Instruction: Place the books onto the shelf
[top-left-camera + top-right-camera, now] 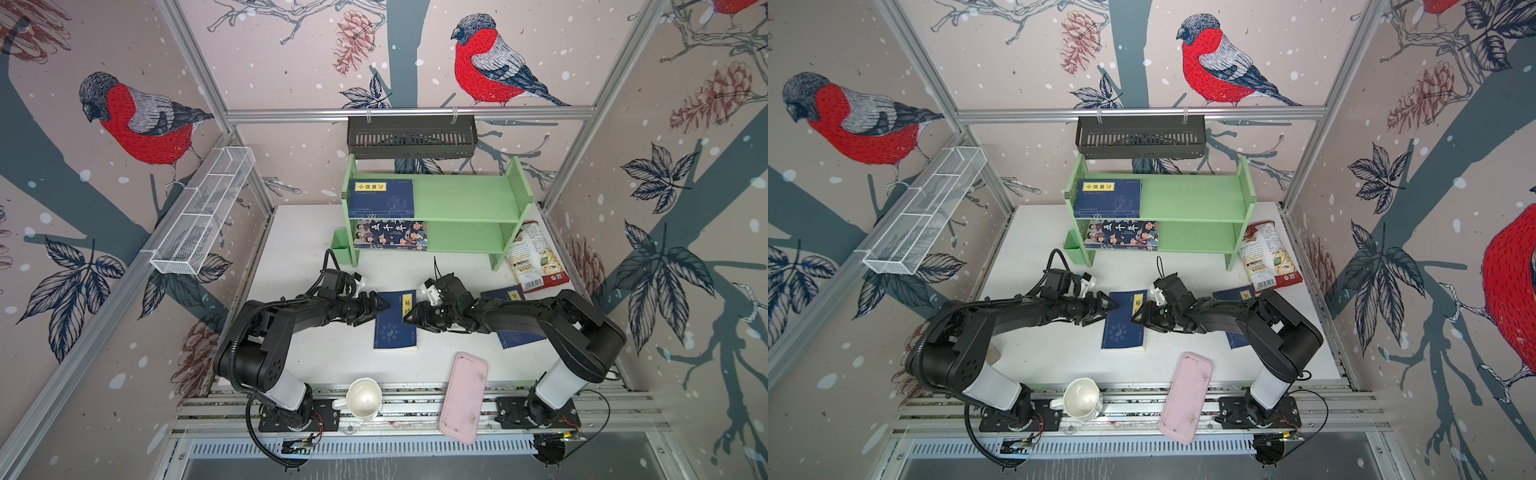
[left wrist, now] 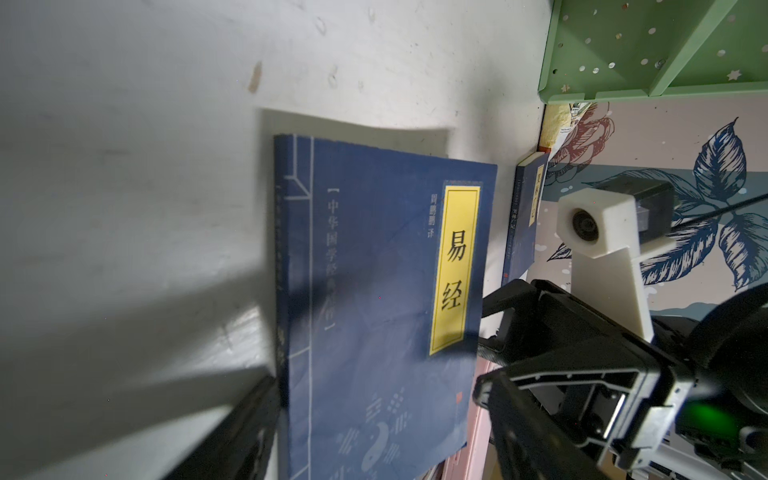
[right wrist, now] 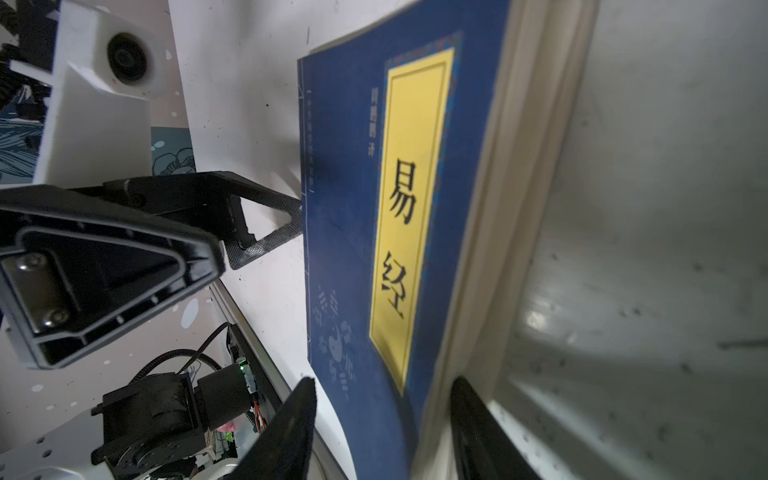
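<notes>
Books [image 1: 395,320] number four: two on the shelf [image 1: 465,199], two on the table [image 1: 299,249].

A black slotted basket [image 1: 411,137] hangs by two clips from the aluminium rail along the back wall, seen in both top views [image 1: 1140,135]. A white wire mesh basket [image 1: 203,212], divided into compartments, is fixed to the sloping rail on the left wall. On the white table [image 1: 299,353], a printed snack bag [image 1: 534,259] lies flat near the back right corner. A pink flat tray [image 1: 463,397] lies at the front edge, overhanging the aluminium rails. A white mug [image 1: 364,400] sits on those rails, just left of the tray. The walls carry wallpaper of red-breasted birds [image 1: 486,62], pine cones and leaves.
</notes>
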Controlling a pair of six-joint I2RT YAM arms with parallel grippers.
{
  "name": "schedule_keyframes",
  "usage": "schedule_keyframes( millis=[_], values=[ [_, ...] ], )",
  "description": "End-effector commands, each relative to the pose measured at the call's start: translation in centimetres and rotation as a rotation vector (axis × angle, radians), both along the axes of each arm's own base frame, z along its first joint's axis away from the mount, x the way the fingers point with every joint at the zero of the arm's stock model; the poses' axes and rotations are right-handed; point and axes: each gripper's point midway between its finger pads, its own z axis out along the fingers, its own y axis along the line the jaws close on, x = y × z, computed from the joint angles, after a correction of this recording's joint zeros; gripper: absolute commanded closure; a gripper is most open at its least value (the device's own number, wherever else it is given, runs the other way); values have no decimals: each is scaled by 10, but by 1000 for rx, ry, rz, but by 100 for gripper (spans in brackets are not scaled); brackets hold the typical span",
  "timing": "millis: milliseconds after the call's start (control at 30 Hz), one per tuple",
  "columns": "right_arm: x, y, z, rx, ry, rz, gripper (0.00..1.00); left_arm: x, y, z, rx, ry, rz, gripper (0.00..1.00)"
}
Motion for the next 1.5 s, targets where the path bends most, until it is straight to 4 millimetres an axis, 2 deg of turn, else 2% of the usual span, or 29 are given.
schedule_keyframes(
  millis=[0,367,600,900,1233,1467],
  values=[
    [3,8,15,59,-25,4,50,-5,10,-12,67,31,22,20],
    [3,8,18,42,-32,9,59,-2,12,-10,78,9,29,20],
    [0,2,11,-24,-26,13,61,-3,15,-6,87,-9,31,20],
    [-3,-8,-6,-82,1,-17,51,-4,16,-5,91,-19,37,20],
    [-7,6,-6,-20,25,15,44,-10,13,-4,64,-3,32,19],
    [-5,18,-1,30,27,26,46,-13,9,0,29,-4,26,19]
  ],
)
